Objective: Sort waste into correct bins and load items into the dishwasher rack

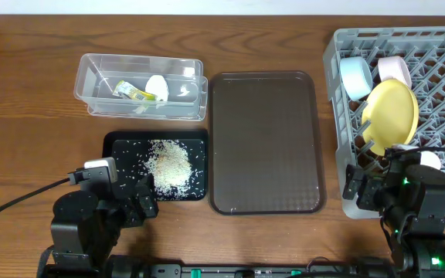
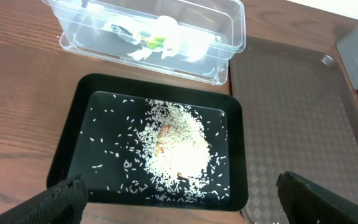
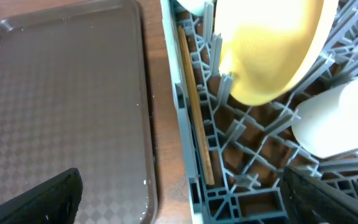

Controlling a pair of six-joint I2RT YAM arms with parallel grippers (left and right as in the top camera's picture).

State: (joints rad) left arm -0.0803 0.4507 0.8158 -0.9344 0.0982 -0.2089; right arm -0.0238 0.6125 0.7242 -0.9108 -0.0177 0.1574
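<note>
Rice sits piled in the black tray, wrapper in the tub, plate and chopsticks in the rack, left claw and right claw both wide open, empty.

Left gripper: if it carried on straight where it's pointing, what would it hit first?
Most likely the clear plastic tub, beyond the black tray of rice. The left gripper points down at it, fingers apart; its height above is unclear.
</note>
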